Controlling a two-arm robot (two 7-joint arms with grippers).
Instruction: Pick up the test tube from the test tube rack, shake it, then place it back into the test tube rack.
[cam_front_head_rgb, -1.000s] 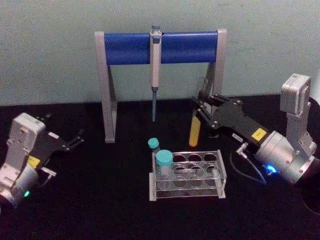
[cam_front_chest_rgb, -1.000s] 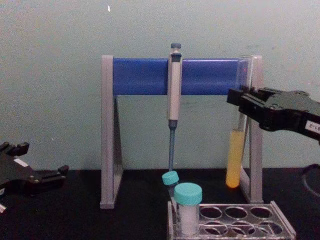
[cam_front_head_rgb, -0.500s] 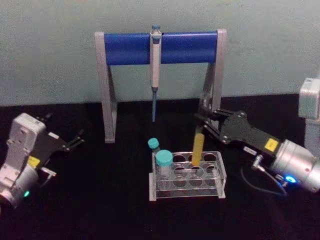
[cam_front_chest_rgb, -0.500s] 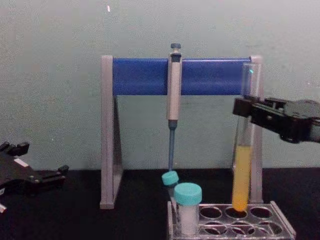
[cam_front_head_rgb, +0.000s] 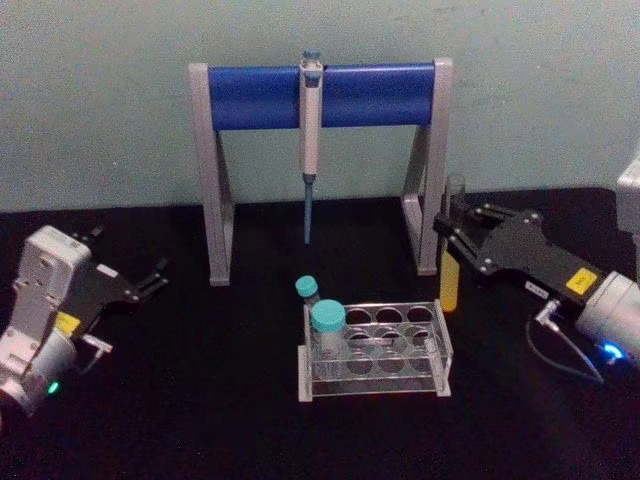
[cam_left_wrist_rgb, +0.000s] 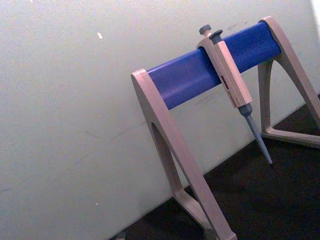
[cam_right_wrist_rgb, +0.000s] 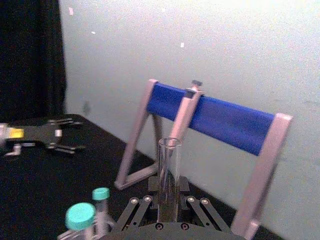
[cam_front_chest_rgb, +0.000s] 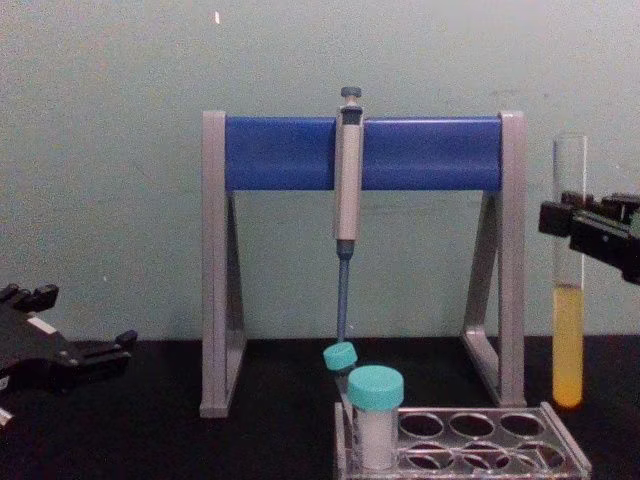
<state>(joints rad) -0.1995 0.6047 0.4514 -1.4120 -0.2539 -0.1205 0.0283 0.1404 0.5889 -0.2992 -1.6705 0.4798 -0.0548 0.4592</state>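
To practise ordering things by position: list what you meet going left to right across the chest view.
left gripper → pipette stand's left leg → pipette → stand's right leg → test tube, held by the right gripper.

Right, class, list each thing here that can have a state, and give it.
test tube rack: holds a teal-capped vial, most holes empty.
test tube: uncapped, upright, part-filled with yellow liquid, held right of the rack.
right gripper: shut on the test tube.
left gripper: open, parked at left.
pipette: hanging on its stand.
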